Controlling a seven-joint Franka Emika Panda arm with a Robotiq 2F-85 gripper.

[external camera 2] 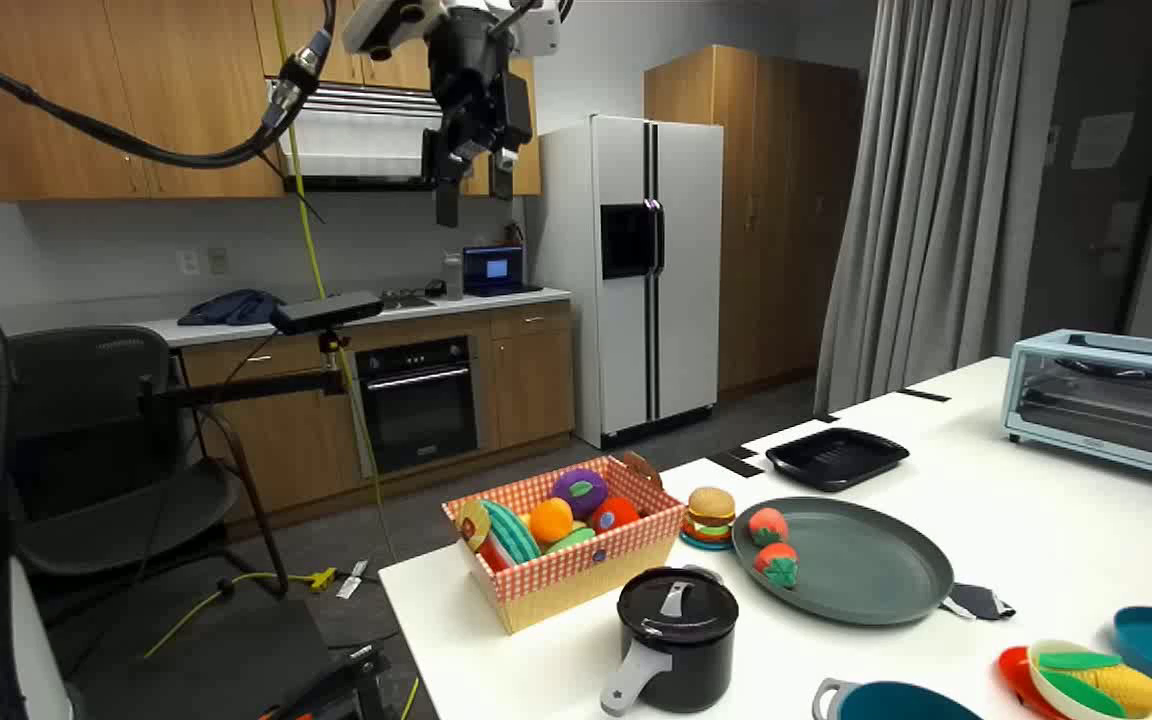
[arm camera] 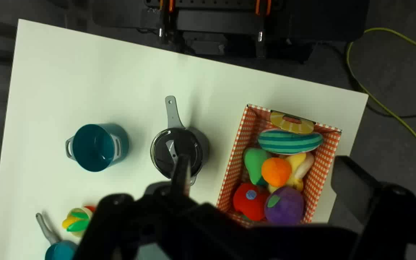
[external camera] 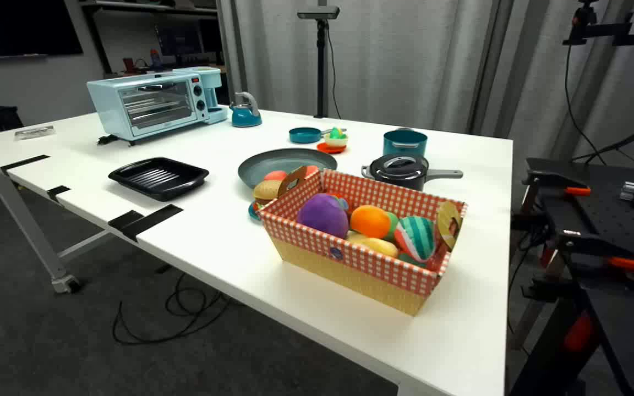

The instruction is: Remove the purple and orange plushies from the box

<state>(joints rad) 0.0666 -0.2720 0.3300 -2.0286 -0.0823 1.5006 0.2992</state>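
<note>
The box [external camera: 344,275] is a tan basket with a red-and-white checkered lining, standing near a table corner. Inside it lie the purple plush [arm camera: 286,208], with a green leaf patch, and the smaller orange plush [arm camera: 276,172]. Both exterior views also show the purple plush [external camera: 323,215] and the orange plush [external camera 2: 551,521] above the lining's edge. High over the table, well apart from the box, my gripper [external camera 2: 476,190] hangs pointing down. Its fingers are spread wide with nothing between them, so it is open. In the wrist view the gripper's dark body covers the box's lower edge.
Sharing the box are a red plush [arm camera: 250,202], a green striped plush [arm camera: 290,141], a green pear-like plush [arm camera: 255,164] and yellow pieces. A lidded black pot [external camera 2: 678,635] stands beside the box. Nearby are a toy burger [external camera 2: 710,512], a grey pan [external camera 2: 861,570] and a teal pot [external camera: 405,144].
</note>
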